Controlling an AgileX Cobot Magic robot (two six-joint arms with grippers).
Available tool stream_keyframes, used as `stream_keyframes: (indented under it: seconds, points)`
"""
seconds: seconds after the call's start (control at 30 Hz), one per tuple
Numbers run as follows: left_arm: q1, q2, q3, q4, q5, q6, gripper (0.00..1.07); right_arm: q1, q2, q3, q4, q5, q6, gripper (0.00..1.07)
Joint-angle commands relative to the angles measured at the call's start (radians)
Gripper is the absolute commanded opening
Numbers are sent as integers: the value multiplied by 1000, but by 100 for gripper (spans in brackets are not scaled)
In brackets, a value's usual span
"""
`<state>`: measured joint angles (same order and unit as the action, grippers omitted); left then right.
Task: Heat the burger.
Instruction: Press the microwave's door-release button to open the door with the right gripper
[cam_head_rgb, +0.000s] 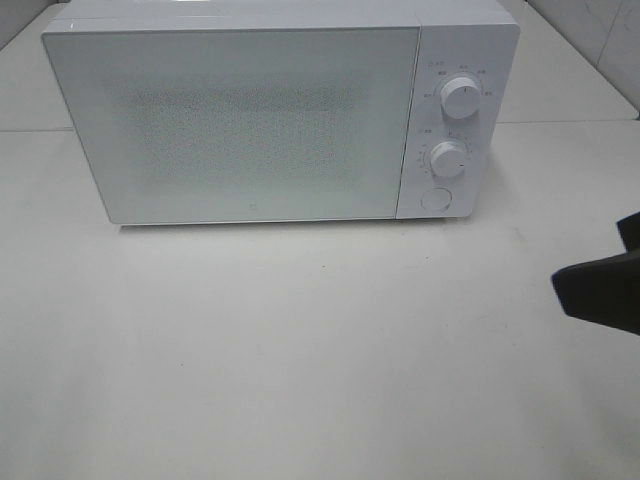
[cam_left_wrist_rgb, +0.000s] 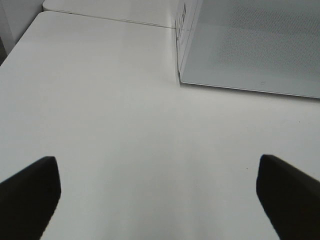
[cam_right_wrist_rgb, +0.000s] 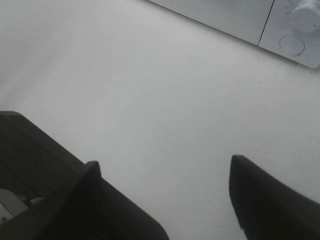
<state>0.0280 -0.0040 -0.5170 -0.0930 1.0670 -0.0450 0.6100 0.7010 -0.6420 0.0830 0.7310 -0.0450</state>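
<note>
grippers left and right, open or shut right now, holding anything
Left gripper: open, holding nothing.
Right gripper: open, holding nothing.

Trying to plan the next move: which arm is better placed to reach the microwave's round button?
Right, probably. The right tool is open on the control panel side, with the round button in its wrist view; the left tool faces the microwave door's opposite corner.

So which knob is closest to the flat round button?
The lower knob, just above the button; the upper knob sits higher on the microwave.
</note>
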Motion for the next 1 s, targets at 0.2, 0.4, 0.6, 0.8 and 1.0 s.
stream_keyframes:
  seconds: [0.2,0.4,0.6,0.8,1.0]
  points:
    - [1,-7,0,-7,-2,-5,101,-82,-183,20,-27,61,45,70]
    - [1,-7,0,-7,-2,-5,101,-271,-352,66,-30,71,45,70]
    - [1,-7,0,-7,-2,-5,101,-400,-525,111,-31,84,100,70]
    - [1,-7,0,-7,-2,-5,101,-458,-649,132,-31,91,102,70]
    - [1,-7,0,-7,-2,-5,101,-508,-708,132,-30,106,124,70]
